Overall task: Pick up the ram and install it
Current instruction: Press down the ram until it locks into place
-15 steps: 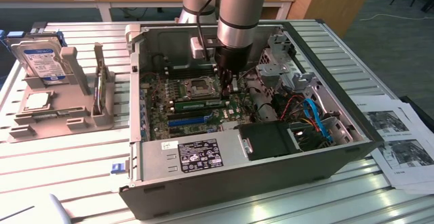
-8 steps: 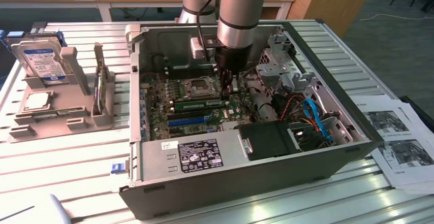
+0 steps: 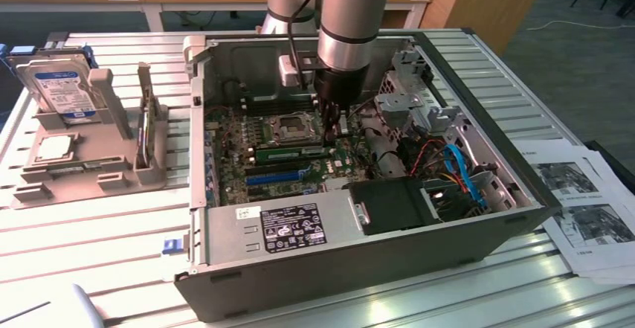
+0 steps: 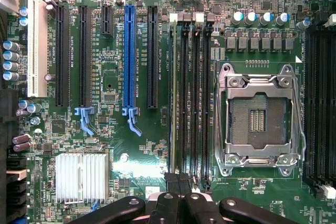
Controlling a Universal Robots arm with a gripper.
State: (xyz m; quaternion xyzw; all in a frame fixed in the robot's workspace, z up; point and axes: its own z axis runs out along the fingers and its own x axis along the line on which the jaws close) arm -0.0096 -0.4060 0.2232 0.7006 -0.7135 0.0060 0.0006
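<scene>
The ram (image 4: 172,103) is a thin green stick seen edge-on, standing in the outermost of the black memory slots (image 4: 197,103) on the motherboard, on the blue slot's side. In the exterior view the ram (image 3: 290,152) lies as a green strip inside the open computer case (image 3: 347,246). My gripper (image 4: 177,182) is shut, its dark fingertips together over one end of the ram. I cannot tell whether they touch it. In the exterior view the gripper (image 3: 331,123) reaches straight down into the case.
A blue slot strip (image 4: 129,51) and black slots flank the ram; the processor socket (image 4: 257,114) lies on the other side. Cables and a drive cage (image 3: 447,172) fill the case's right. A hard drive (image 3: 65,90) stands in a grey rack at the exterior view's left.
</scene>
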